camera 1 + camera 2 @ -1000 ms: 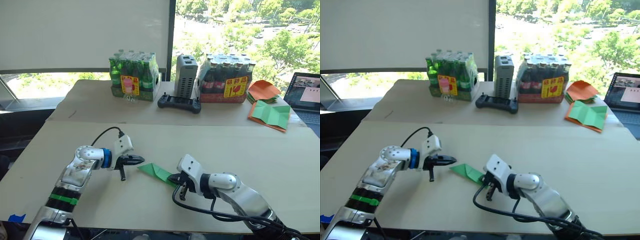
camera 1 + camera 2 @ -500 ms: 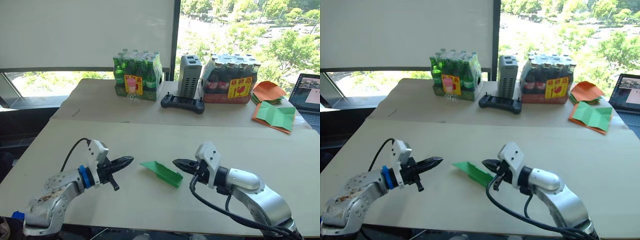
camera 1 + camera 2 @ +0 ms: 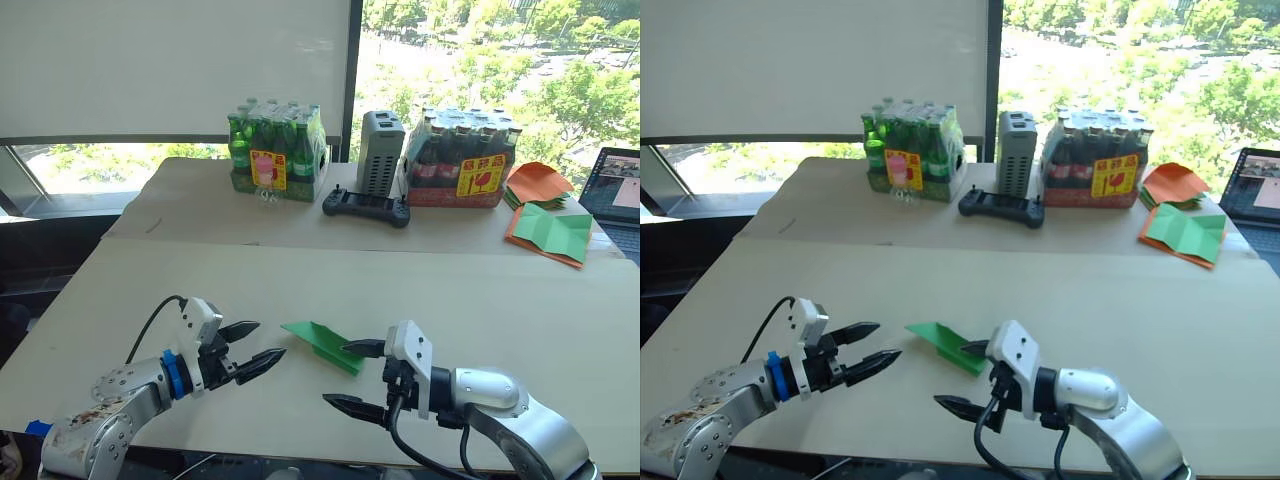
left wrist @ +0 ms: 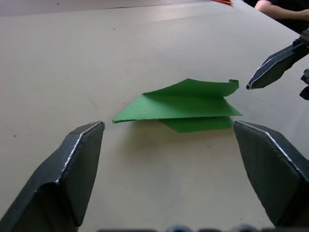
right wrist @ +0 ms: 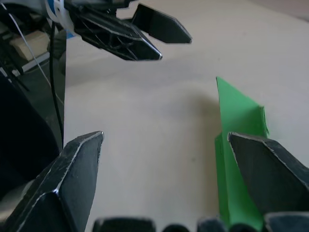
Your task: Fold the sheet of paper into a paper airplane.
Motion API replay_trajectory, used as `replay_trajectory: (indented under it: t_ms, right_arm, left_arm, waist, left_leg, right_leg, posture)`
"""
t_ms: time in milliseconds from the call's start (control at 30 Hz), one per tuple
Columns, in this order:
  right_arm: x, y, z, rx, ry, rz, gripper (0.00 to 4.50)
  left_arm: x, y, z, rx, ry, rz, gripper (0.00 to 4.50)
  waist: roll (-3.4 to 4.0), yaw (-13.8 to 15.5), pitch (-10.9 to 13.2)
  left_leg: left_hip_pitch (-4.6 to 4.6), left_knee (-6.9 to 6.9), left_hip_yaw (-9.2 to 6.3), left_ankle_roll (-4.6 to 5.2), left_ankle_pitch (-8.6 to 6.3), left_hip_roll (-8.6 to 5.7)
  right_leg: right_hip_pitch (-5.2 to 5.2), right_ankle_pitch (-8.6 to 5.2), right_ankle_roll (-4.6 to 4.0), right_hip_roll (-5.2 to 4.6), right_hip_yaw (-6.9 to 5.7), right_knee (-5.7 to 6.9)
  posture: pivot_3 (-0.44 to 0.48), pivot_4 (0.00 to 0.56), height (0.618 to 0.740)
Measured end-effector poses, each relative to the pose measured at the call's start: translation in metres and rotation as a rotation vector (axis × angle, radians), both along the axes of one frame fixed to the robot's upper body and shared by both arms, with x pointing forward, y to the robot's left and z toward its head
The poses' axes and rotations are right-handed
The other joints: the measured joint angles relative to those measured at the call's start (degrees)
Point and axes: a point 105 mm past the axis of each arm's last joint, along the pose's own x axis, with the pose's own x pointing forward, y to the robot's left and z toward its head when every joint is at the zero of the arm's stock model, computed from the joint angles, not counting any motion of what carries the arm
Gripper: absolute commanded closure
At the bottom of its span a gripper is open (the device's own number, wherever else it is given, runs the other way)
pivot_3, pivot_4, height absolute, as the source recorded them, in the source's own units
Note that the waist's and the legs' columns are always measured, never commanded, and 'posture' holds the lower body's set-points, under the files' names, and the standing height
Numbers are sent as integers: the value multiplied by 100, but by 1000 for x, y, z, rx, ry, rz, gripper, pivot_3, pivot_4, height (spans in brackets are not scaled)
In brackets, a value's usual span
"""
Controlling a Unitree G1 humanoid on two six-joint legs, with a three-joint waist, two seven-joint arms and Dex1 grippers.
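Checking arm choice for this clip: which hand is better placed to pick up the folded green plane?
Right hand, probably: open, one finger beside the paper airplane. Left hand, also open, sits farther off.

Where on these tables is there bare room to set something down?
Free: the near table right of the small bright green paper airplane, and the strip behind it. Crowded: the far table's middle with bottle packs and black controller.

In the lower center of the frame, the paper airplane rests on the table. The left gripper, lower left, and the right gripper, lower center-right, flank it with 2 fingers each spread apart, neither touching it.
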Motion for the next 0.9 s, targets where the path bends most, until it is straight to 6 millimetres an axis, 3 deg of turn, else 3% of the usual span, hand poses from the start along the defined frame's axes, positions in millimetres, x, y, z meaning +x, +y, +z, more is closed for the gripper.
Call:
replay_trajectory:
  t_ms: [167,333,500,667,900]
  right_arm:
    - [17,4,-12,52,67,-82,0]
    - [38,-6,-6,72,54,-158,0]
    - [43,-12,-12,62,80,-179,0]
    - [48,-8,2,93,59,-158,0]
    - [54,-12,-6,81,94,-170,0]
  left_arm:
    - [-1,-4,2,-1,-7,-6,19]
    - [-3,-8,8,-17,-24,-15,19]
    - [-3,-10,8,-16,-26,-10,19]
    - [-2,-12,10,-27,-28,-14,19]
    - [0,-14,12,-29,-36,-12,19]
  waist:
    - [1,1,0]
    - [5,1,3]
    - [5,-7,3]
    - [7,-3,4]
    - [7,-8,5]
  left_leg:
    - [1,0,-1,-1,0,0]
    - [1,-1,-2,-3,0,-1]
    - [1,-7,0,-4,0,0]
    - [1,-7,-1,-5,0,0]
    - [1,-8,0,-5,0,0]
  right_leg:
    - [-1,0,0,0,0,0]
    - [-2,0,-1,3,-1,1]
    - [-4,0,-1,2,2,1]
    - [-3,0,-1,3,1,1]
    - [-4,0,-1,2,2,0]
  posture:
    - [0,150,675]
    - [0,150,675]
    - [0,150,675]
    - [0,150,675]
    - [0,150,675]
